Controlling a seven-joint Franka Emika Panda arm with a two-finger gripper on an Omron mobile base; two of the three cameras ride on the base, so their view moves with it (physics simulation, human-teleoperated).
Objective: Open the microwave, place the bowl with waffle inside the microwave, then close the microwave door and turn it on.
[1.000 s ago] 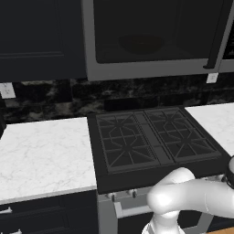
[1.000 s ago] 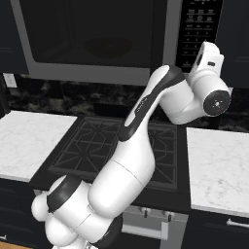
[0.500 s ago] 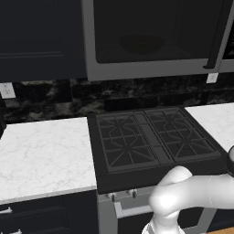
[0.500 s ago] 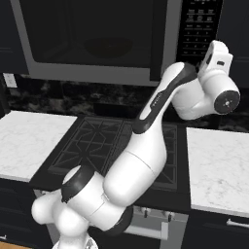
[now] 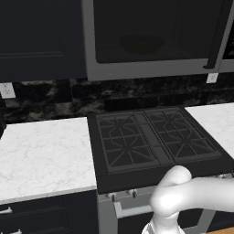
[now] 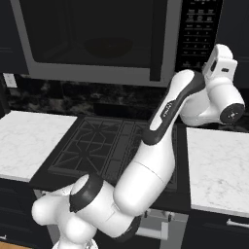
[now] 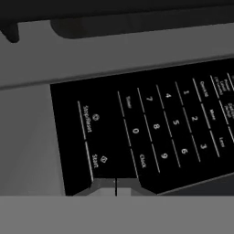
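Left base view: I see the microwave [image 5: 155, 41] mounted above the stove [image 5: 155, 141], with the microwave door [image 5: 151, 29] closed flush in its grey-silver frame. Its black bar handle [image 5: 218, 34] runs vertically along the right edge. Through the dark glass the bowl [image 5: 141, 44] sits inside the cavity, roughly centred on the floor of the compartment. A white marble countertop [image 5: 43, 155] lies left of the stove, and a second section [image 5: 215, 121] lies to its right.

Right base view: the microwave [image 6: 97, 44] has its keypad panel [image 6: 200, 31] to the right of the handle [image 6: 156, 39]. The bowl [image 6: 108, 47] shows dimly behind the glass. The arm [image 6: 165, 121] rises over the stove [image 6: 112, 146], and its hand is raised against the lower right part of the keypad panel. I cannot tell from this view how the jaws stand.

Hand view: the pincer [image 7: 115, 185] has its two light grey tips pressed together with no gap and holds nothing. The tips sit just below the Start key [image 7: 97, 160] on the keypad panel [image 7: 151, 132]; whether they touch the panel I cannot tell. The Stop/Reset key [image 7: 89, 119] lies beside it, with number keys further along.
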